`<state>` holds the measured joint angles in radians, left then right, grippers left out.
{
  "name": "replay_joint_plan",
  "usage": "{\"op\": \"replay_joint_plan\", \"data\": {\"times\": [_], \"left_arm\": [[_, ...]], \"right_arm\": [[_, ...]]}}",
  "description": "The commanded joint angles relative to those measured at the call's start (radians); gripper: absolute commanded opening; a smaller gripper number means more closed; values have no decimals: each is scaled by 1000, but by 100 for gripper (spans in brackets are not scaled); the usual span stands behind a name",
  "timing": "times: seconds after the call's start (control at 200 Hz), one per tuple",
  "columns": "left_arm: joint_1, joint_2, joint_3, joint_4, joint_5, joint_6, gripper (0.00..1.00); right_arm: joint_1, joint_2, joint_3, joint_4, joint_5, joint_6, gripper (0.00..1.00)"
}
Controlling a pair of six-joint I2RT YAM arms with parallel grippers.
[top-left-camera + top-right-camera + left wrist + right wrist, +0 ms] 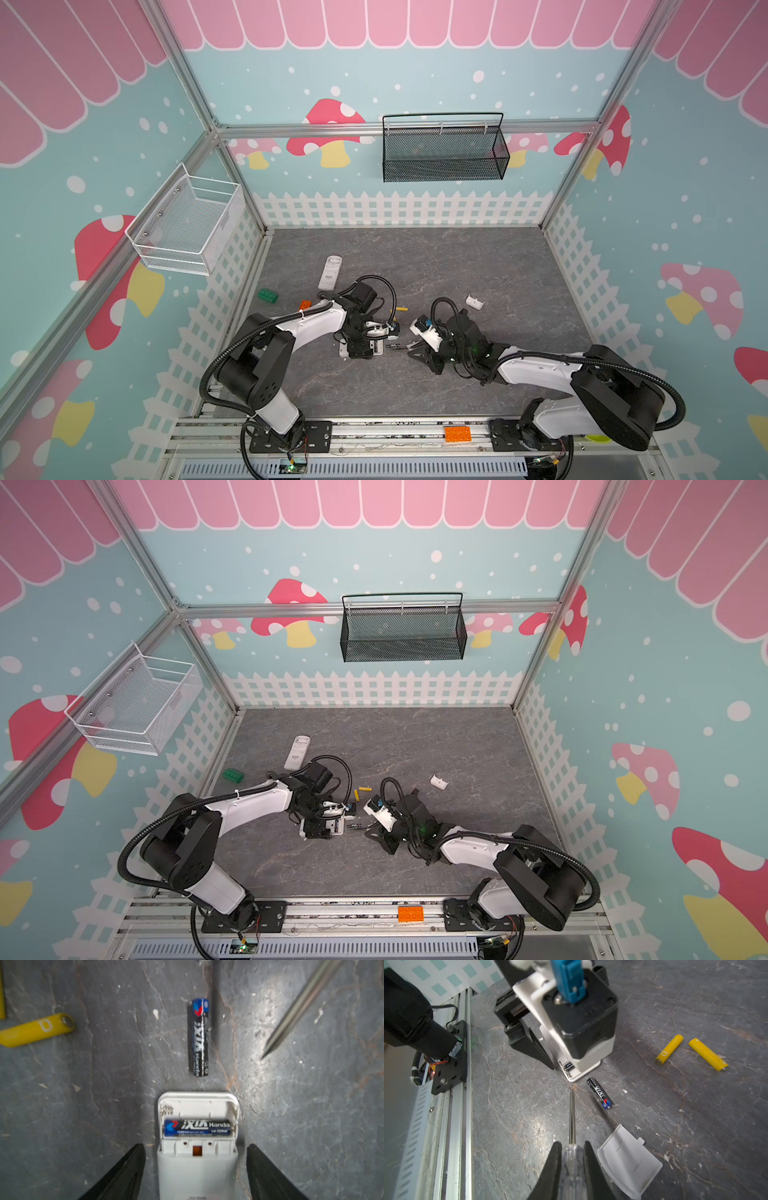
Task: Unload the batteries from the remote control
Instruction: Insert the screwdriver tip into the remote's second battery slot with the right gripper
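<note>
Unloading remote [197,1172] | one battery [197,1128] left in bay [195,1108] | left gripper [195,1145] wide, astride remote | right gripper [572,1144] pinching screwdriver [572,1115] | next we lever it out.

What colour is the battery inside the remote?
The battery: black and blue, white lettering; left wrist view.

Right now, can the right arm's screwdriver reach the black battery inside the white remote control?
Probably yes: the seated black battery in the white remote lies uncovered; the clear-handled screwdriver points at it, the loose black battery aside.
</note>
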<state>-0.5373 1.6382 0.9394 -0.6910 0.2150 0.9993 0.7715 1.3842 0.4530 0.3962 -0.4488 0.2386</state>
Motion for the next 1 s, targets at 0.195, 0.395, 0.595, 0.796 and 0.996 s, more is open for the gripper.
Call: {"op": "replay_joint_plan", "data": {"times": [0.195, 0.395, 0.595, 0.796, 0.996], "left_arm": [[-24, 41, 56, -20, 25, 40, 78], [-23, 45, 46, -26, 24, 62, 78], [-24, 77, 47, -16, 38, 55, 78], [-27, 105, 59, -10, 35, 45, 76], [-27, 107, 52, -4, 23, 36, 69]], "right_arm": [[-92, 107, 32, 181, -136, 436, 0], [-109, 155, 53, 234, -198, 553, 0], [-118, 253, 89, 294, -282, 594, 0], [-120, 295, 110, 316, -293, 602, 0], [-124, 355, 143, 315, -319, 634, 0]]}}
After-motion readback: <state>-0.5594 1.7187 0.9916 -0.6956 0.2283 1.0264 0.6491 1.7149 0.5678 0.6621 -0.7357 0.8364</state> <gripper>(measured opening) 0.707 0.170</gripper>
